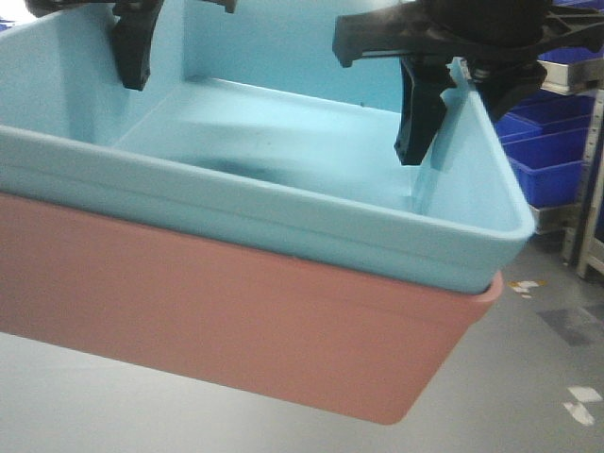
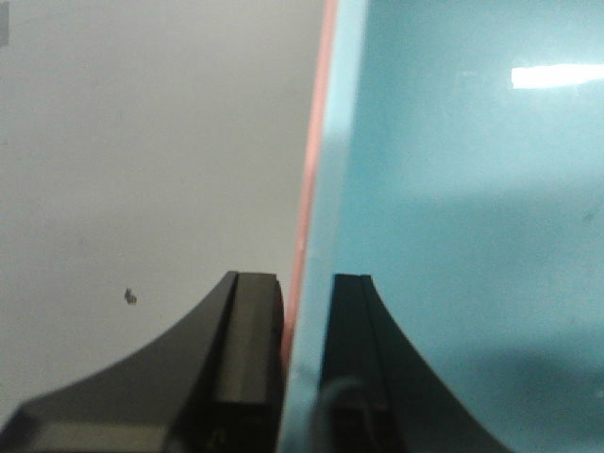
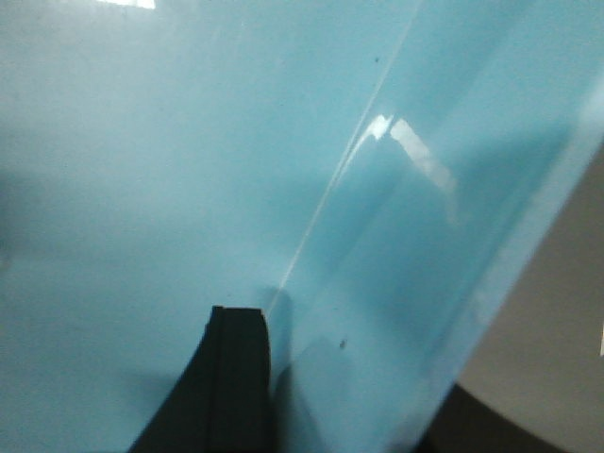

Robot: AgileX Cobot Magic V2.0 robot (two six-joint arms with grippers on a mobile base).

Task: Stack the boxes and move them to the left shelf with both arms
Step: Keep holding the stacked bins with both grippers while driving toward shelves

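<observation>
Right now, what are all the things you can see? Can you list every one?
blue tub: one, light sky blue, nested inside the pink one, lifted off the floor
pink tub: one, salmon pink, underneath, around the blue one
blue crates: several, dark blue, far right background
metal rack: one, grey, right edge, by the crates
floor: one, grey, below the tubs
white marks: a few, white, on the floor at lower right
left end effector: one, black, clamped over the tubs' left wall
right end effector: one, black, clamped over the blue tub's right wall
</observation>
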